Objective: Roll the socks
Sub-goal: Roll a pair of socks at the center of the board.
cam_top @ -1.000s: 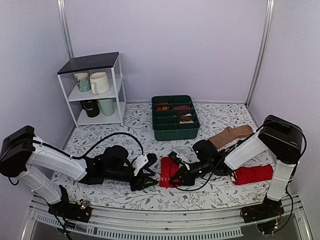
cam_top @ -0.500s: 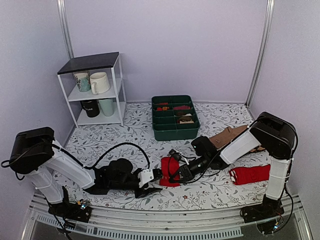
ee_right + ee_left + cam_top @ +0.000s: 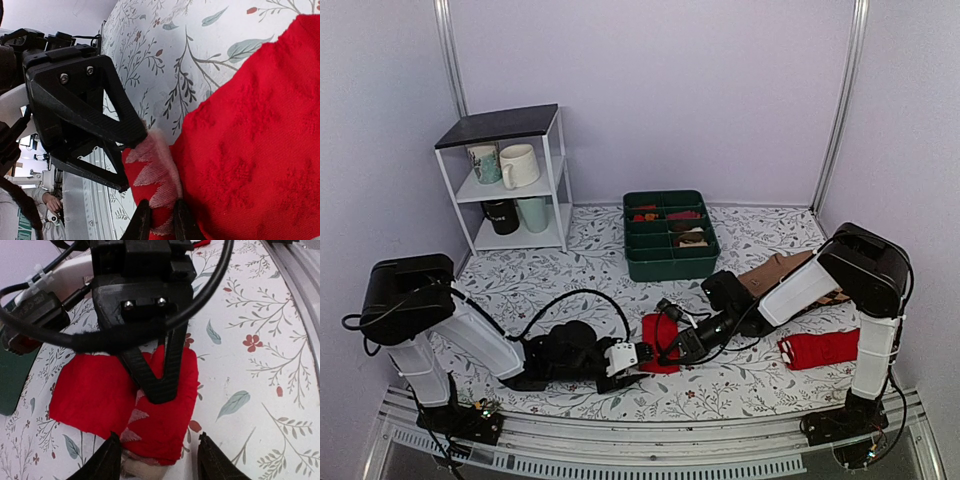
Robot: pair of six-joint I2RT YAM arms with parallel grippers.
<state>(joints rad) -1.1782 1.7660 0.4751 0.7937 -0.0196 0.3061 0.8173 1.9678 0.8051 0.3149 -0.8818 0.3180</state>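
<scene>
Left gripper (image 3: pixel 160 462): jaws open, wider than a second ago. Its arm has come down toward the table.

Between its fingertips: the pale beige end of the socks (image 3: pixel 100 395), with dark-red triangle marks. Cannot tell whether the fingers touch it.

Just beyond the left jaws: right gripper (image 3: pixel 156 387), fingers pinched together on the red fabric, as before.

The socks lie flat on the floral table (image 3: pixel 260 340), bright red and folded over. They sit in about the same place as a second ago.

Well beyond both jaws: green tray (image 3: pixel 670 268), with small red and brown items in its compartments, too small to name.

Far left of the jaws: white shelf (image 3: pixel 560 190) holding mugs (image 3: pixel 520 165).
</scene>
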